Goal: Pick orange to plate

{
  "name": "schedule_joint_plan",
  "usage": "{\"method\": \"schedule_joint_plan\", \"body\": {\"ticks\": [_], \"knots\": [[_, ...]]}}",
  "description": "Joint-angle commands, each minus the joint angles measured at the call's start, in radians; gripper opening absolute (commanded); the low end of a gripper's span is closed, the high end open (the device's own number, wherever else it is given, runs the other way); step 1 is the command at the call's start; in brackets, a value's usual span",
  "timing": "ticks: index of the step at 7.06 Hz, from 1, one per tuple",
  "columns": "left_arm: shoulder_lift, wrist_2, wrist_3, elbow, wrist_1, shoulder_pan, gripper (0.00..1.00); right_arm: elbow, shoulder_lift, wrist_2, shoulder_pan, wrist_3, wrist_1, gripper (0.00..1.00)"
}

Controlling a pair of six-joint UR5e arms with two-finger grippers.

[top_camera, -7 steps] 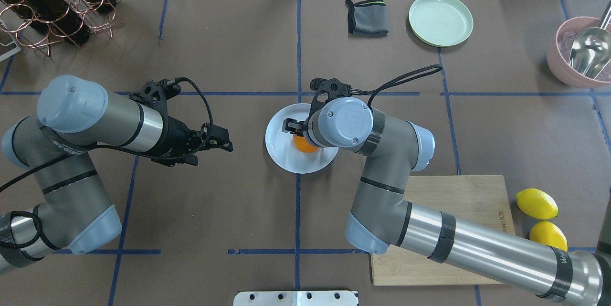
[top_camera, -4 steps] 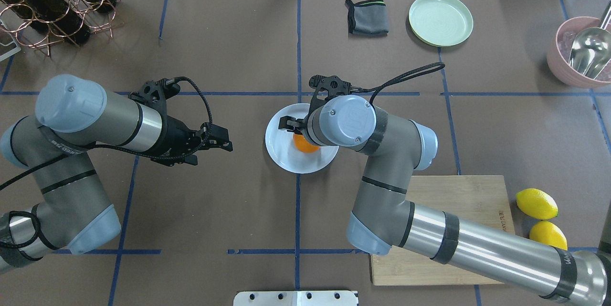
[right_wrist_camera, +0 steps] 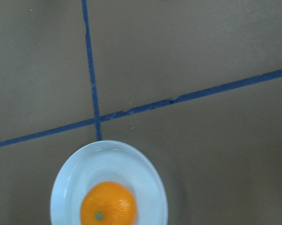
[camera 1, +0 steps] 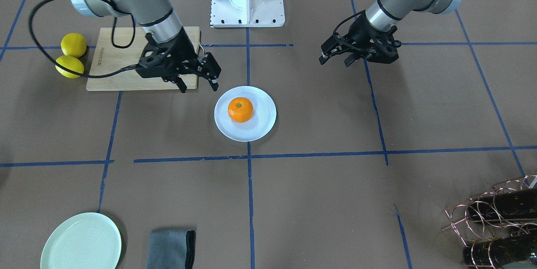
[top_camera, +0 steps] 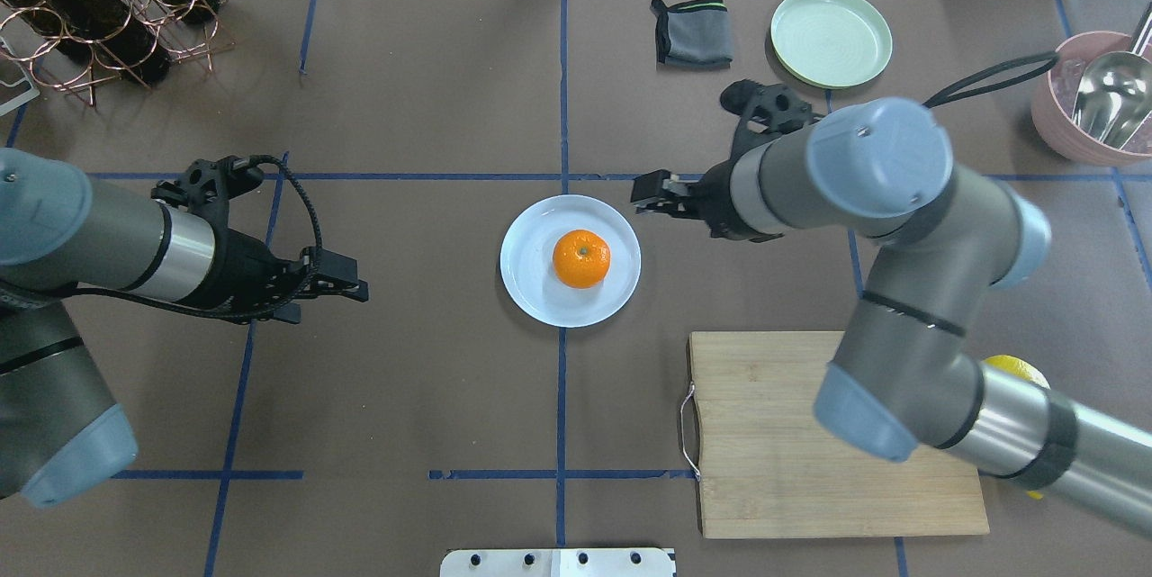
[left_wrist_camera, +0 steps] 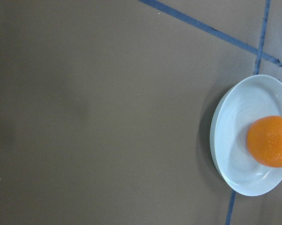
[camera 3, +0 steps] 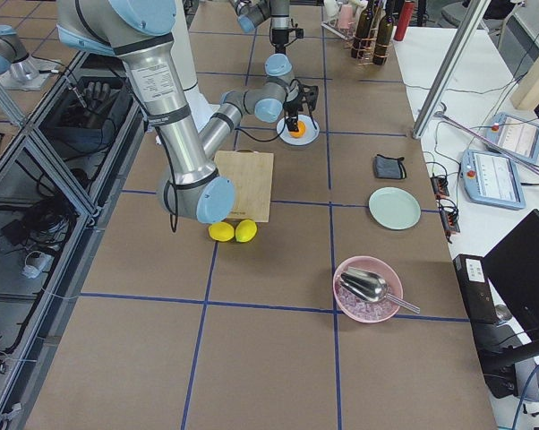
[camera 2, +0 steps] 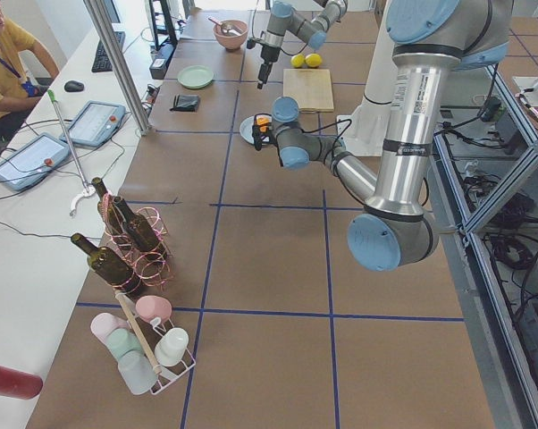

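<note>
The orange (top_camera: pixel 581 258) is seen resting on the white plate (top_camera: pixel 531 289), near its centre, with the stem dimple turned upward. It is touched by neither gripper.

The right gripper (camera 1: pixel 199 86) is held near the plate's rim, on the side toward the wooden cutting board (top_camera: pixel 774 433). Its fingers are spread apart and nothing is held between them. The left gripper (camera 1: pixel 334 60) is held well apart from the plate on the opposite side, its fingers likewise parted and empty.

In the left wrist view the plate is cut off by the right edge, and a small part of the orange is lost with it. In the right wrist view both are cut off by the bottom edge. In the overhead view the two lemons (camera 1: pixel 72 55), beyond the cutting board from the plate, are almost wholly hidden by the right arm; only a yellow sliver is shown.

A mint-green plate (top_camera: pixel 831 37) and a folded grey cloth (top_camera: pixel 691 32) are set on the worktop (top_camera: pixel 432 109), well apart from the white plate.
</note>
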Motion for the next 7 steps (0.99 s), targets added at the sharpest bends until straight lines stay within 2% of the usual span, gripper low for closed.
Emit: {"method": "schedule_joint_plan", "body": {"ticks": [1, 2, 3, 4, 5, 6, 7], "knots": [[0.147, -0.035, 0.309, -0.011, 0.007, -0.126, 1.00, 0.043, -0.210, 0.354, 0.329, -0.305, -0.010, 1.00], [0.219, -0.048, 0.498, -0.001, 0.010, -0.202, 1.00, 0.032, -0.328, 0.410, 0.458, -0.583, -0.017, 1.00], [0.290, -0.067, 0.705, 0.008, 0.013, -0.303, 1.00, 0.020, -0.404, 0.417, 0.565, -0.823, -0.072, 1.00], [0.318, -0.124, 0.942, 0.071, 0.042, -0.478, 1.00, -0.008, -0.406, 0.444, 0.664, -1.100, -0.234, 1.00], [0.318, -0.223, 1.256, 0.138, 0.146, -0.677, 1.00, -0.035, -0.394, 0.443, 0.752, -1.354, -0.398, 1.00], [0.297, -0.232, 1.473, 0.180, 0.297, -0.807, 1.00, -0.046, -0.400, 0.431, 0.801, -1.510, -0.488, 1.00], [0.242, -0.232, 1.613, 0.199, 0.469, -0.907, 1.00, -0.060, -0.399, 0.431, 0.847, -1.616, -0.561, 1.00]]}}
